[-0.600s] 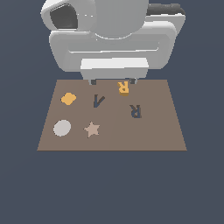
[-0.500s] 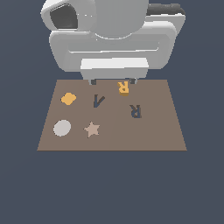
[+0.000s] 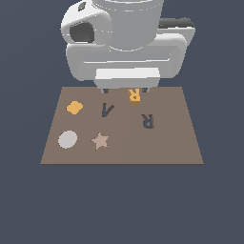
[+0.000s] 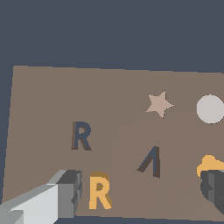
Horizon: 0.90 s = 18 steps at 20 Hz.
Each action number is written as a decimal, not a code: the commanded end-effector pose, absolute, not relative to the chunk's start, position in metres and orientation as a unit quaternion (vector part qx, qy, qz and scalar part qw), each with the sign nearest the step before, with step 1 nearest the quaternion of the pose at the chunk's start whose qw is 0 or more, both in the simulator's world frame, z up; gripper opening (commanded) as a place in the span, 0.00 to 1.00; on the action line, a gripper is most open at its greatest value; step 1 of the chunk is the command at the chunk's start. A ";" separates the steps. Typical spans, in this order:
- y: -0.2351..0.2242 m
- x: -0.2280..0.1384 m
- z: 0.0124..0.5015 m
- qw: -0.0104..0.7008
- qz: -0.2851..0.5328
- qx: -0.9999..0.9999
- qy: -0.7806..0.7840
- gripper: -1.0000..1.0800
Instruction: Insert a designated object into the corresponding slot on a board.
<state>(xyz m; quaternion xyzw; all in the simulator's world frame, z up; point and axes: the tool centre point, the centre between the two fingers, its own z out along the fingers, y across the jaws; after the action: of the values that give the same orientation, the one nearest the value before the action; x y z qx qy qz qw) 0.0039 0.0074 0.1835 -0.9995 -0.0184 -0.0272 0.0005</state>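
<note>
Exterior view: the wide claw [image 3: 125,89] has dropped closer around the orange R [image 3: 134,95].

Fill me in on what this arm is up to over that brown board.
The arm's gripper hangs open over the far edge of the board, its fingers on either side of the orange R block but not yet closed on it. The block lies flat on the board. Its matching dark R slot sits empty nearby, beside a V-shaped recess. An orange blob, a star and a grey disc lie untouched.
</note>
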 end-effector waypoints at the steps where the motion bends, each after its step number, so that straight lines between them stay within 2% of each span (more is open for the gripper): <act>1: 0.011 -0.005 0.172 0.001 -0.024 -1.000 -0.018 0.96; 18: 0.041 -0.084 0.063 0.000 -0.002 -1.000 -0.018 0.96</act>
<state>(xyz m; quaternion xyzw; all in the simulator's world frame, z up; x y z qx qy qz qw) -0.0796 0.0389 0.0695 -0.9998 -0.0179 -0.0031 0.0001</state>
